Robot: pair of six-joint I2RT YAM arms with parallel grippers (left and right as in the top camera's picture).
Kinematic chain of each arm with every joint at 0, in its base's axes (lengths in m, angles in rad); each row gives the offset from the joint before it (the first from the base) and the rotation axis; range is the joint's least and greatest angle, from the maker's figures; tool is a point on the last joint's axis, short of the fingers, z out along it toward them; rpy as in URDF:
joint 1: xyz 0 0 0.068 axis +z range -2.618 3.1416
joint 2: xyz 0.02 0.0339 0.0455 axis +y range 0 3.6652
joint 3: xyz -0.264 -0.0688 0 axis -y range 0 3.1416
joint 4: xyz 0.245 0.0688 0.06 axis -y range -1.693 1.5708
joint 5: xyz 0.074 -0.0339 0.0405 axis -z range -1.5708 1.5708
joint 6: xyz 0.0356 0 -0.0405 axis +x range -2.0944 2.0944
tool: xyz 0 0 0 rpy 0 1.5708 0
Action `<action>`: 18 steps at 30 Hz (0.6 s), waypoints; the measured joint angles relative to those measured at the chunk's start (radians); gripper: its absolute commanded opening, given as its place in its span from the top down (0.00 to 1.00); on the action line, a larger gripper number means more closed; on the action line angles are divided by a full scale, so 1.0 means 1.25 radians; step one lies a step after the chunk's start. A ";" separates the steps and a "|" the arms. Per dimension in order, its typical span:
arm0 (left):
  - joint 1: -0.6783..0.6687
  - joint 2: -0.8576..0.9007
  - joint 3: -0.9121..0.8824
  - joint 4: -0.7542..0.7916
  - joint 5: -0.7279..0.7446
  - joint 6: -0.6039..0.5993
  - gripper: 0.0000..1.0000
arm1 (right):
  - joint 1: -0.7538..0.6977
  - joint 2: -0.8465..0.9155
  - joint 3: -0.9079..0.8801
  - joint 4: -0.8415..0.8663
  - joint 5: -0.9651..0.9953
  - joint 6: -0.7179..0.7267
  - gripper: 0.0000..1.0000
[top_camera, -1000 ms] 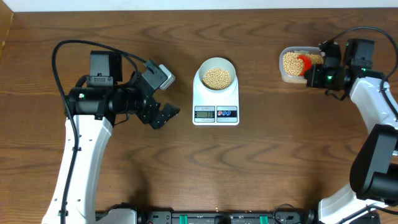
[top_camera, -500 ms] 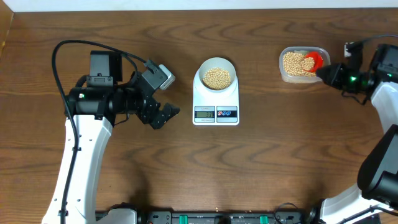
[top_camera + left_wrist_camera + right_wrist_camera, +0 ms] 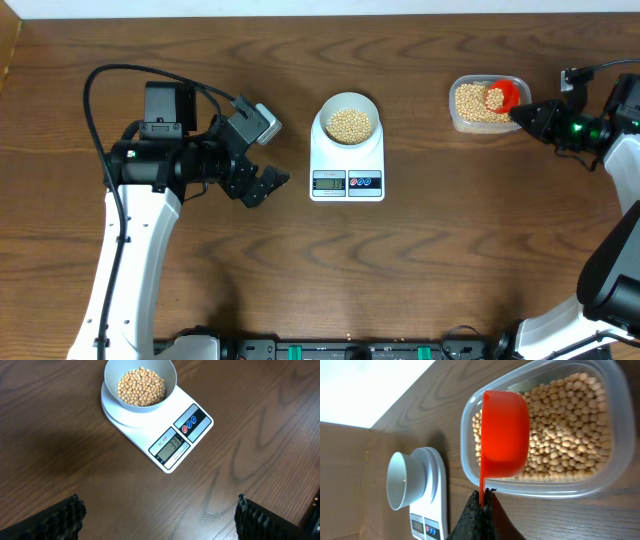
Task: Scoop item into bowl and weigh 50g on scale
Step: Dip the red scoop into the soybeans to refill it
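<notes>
The pale bowl (image 3: 349, 121) sits on the white scale (image 3: 347, 165) and holds tan beans (image 3: 141, 386); the display (image 3: 171, 444) reads about 33. My right gripper (image 3: 530, 114) is shut on the handle of the red scoop (image 3: 503, 95), whose cup hangs over the clear tub (image 3: 480, 124) of beans (image 3: 565, 440). In the right wrist view the scoop (image 3: 504, 435) shows its underside, so I cannot see what it holds. My left gripper (image 3: 265, 182) is open and empty, left of the scale.
The tub stands at the back right near the table's far edge. A cardboard wall (image 3: 345, 480) lies beyond the scale in the right wrist view. Bare wood lies between the scale and the tub.
My right arm has drawn back to the right, swinging the scoop from deep in the tub toward its right end. The left arm, bowl and scale have not moved.
</notes>
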 measured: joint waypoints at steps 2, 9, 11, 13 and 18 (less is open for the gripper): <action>0.000 0.000 0.000 0.000 0.000 0.000 0.02 | 0.000 0.000 0.000 0.001 -0.018 0.000 0.99; 0.000 0.000 0.000 0.000 0.000 0.000 0.02 | 0.000 0.000 0.000 0.035 -0.075 0.035 0.99; 0.000 0.000 0.000 0.000 0.000 0.000 0.02 | 0.000 0.000 -0.001 0.046 -0.086 0.049 0.99; 0.000 0.000 0.000 0.000 0.000 0.000 0.02 | 0.000 0.000 -0.001 0.055 -0.100 0.059 0.99; 0.000 0.000 0.000 0.000 0.000 0.000 0.02 | 0.008 0.000 -0.001 0.074 -0.144 0.069 0.99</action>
